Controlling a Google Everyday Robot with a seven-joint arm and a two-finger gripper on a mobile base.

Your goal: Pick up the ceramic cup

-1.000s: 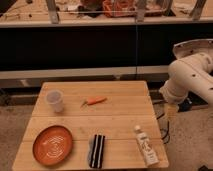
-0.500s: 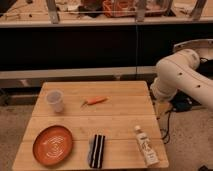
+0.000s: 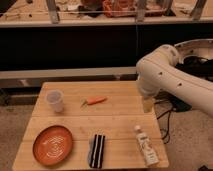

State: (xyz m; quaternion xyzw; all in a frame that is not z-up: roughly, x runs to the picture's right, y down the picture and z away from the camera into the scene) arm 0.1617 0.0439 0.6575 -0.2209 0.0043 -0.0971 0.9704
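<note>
Dark panels fill the back of the room beneath a cluttered counter [image 3: 30, 21], and a pale wooden table [image 3: 120, 125] stands in front of them on a speckled floor [image 3: 14, 120]. Taking the tabletop as a clock face, the ceramic cup [image 3: 55, 100] stands upright at about 10 o'clock, alone and well apart from everything else. A small orange carrot-like piece [image 3: 95, 100] lies near 12 o'clock. The orange plate [image 3: 53, 145] sits at about 8 o'clock. A black object with a pale stripe [image 3: 97, 150] lies at 6 o'clock, just beside the plate. A white tube-like bottle [image 3: 145, 146] lies at about 4 o'clock near the right edge. The robot's white arm [image 3: 165, 70] reaches in from the right of the picture, bends at a rounded elbow and points down. Its gripper [image 3: 148, 105] hangs at about 3 o'clock over the table's right edge, above the bottle and far across the table from the cup. It holds nothing that can be seen, and whether it is open or closed cannot be told. Compared with half a second ago, the arm has swung further left, bringing the elbow and gripper from beside the table to over its right edge. The cup, plate, carrot-like piece, black object and bottle lie where they were.
</note>
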